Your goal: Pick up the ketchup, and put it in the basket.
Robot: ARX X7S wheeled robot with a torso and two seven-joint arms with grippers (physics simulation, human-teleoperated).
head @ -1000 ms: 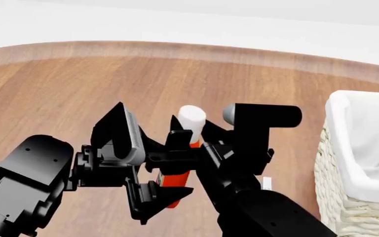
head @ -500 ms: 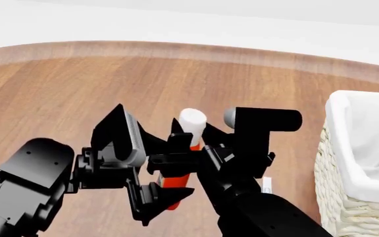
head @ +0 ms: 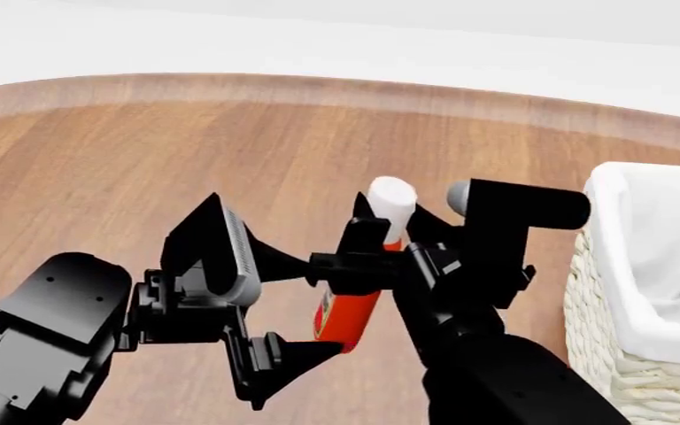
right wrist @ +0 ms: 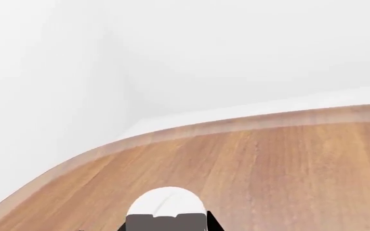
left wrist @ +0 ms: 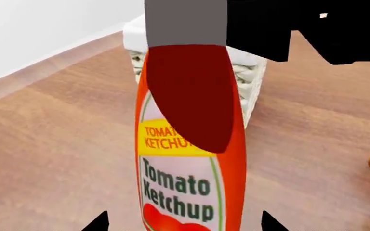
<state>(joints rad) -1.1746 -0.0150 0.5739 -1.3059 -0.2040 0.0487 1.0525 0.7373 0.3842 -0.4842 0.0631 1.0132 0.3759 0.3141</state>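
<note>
Head view: ketchup (head: 358,305) gripped by the right gripper (head: 370,257), tilted above the wooden floor (head: 139,168).
The right jaws are clamped on the bottle's neck under its white cap (head: 391,197). The basket (head: 647,292) stands near its right; the left gripper (head: 272,305), spread apart, sits just left.

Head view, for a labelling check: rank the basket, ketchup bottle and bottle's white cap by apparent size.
1. basket, though cut off by the frame edge
2. ketchup bottle, partly hidden by the right hand
3. white cap
</note>
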